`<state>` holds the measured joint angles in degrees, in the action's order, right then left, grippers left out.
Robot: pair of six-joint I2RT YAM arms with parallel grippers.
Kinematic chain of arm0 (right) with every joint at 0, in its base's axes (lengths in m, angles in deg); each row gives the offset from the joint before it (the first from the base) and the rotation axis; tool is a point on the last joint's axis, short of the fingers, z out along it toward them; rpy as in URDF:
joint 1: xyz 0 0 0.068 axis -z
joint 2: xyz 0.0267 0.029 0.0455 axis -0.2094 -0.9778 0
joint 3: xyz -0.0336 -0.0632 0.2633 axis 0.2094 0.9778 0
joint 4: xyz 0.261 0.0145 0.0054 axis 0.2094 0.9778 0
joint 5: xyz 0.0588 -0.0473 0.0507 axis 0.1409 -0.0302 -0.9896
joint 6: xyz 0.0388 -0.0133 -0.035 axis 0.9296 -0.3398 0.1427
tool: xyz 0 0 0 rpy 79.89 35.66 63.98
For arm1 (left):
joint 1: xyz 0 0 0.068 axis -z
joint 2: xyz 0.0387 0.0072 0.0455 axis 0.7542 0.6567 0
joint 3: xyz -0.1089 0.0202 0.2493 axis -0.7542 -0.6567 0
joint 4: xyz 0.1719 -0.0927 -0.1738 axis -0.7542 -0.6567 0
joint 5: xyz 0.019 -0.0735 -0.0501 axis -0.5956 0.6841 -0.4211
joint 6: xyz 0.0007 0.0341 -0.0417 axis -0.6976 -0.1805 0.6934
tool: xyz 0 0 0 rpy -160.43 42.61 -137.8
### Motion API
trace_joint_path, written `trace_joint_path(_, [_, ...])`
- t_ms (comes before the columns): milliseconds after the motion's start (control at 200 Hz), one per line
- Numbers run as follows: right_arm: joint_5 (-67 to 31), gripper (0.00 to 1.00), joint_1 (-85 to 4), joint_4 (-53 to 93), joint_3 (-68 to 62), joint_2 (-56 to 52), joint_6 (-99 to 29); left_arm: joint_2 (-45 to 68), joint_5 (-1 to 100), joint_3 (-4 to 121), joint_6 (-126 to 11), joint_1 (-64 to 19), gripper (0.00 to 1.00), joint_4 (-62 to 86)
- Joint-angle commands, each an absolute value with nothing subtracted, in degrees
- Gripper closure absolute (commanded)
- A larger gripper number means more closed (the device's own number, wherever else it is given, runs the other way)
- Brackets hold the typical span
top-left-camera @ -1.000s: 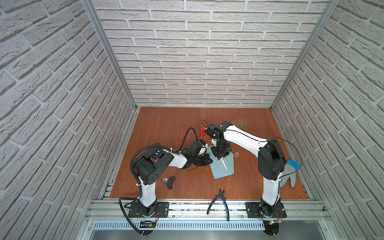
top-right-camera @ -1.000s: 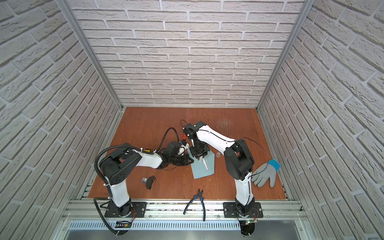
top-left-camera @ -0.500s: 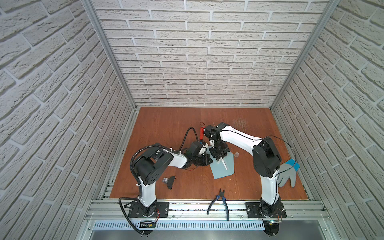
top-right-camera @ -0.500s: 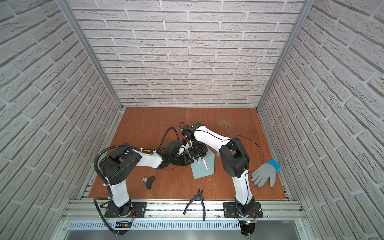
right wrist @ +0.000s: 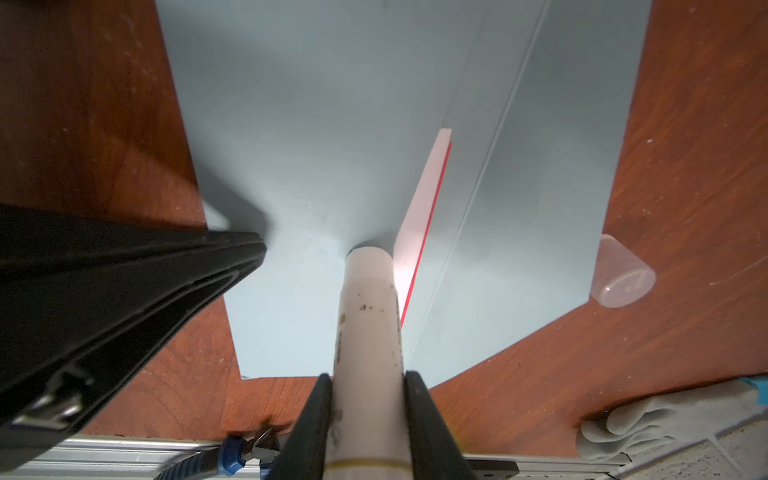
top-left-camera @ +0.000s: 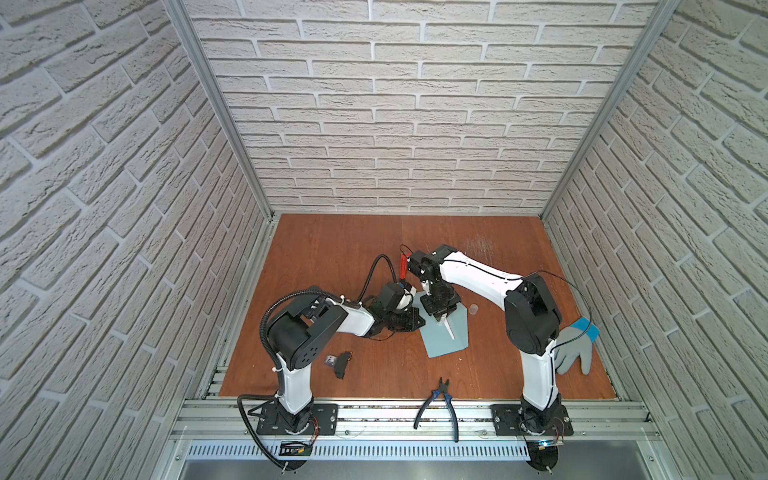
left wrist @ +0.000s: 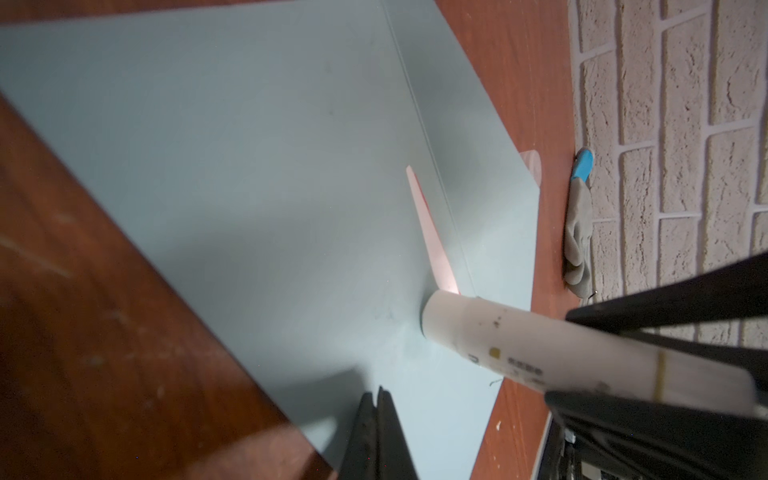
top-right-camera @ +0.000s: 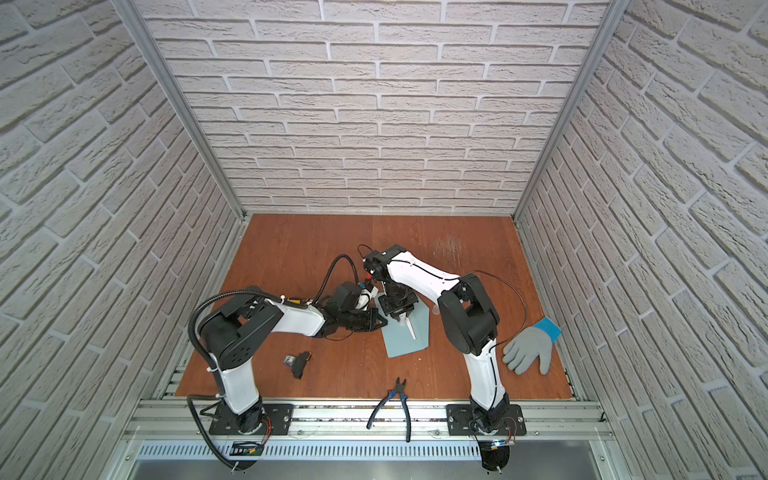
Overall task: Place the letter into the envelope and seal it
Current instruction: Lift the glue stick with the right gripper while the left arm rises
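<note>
The letter (right wrist: 422,216) lay almost wholly inside the envelope (right wrist: 332,124), which was flat on the table (top-left-camera: 332,257); only a red-edged sliver showed. The right gripper (right wrist: 368,376) clamped a glue stick (right wrist: 368,316), tip on the paper. The left gripper (left wrist: 378,395), shut and empty, rested at the envelope's edge. Closing the flap seemed left to do.

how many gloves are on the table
1. The glove lies at the table's right edge, beside the right arm's base, fingers toward the front. The arms hide some of the table, so another could be hidden.
</note>
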<state>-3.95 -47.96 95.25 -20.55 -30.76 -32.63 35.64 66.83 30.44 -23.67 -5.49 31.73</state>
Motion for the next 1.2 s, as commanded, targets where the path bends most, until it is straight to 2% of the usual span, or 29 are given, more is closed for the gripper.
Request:
trace_joint_path(0, [-0.96,0.95,-47.15,96.21,-20.98,-30.6,-32.38,36.11,65.91,29.56,-24.84,-5.79,1.0,25.89])
trace_joint_path(500, [-2.21,0.95,-47.24,98.45,-20.29,-11.04,-30.5,35.32,64.76,30.82,-26.86,-5.71,1.0,21.7])
trace_joint_path(750, [-4.85,0.95,-47.32,85.71,-10.31,2.96,-29.91,28.91,65.92,32.45,-28.92,-4.66,1.0,19.55])
trace_joint_path(980, [-6.54,0.94,-47.38,65.25,5.2,18.68,-29.3,17.45,65.81,32.47,-29.04,-4.22,0.72,20.47])
trace_joint_path(1195, [-8.0,0.94,-48.03,41.93,20.41,32.19,-30.64,1.22,59.78,26.5,-25.55,-4.21,0.56,27.58])
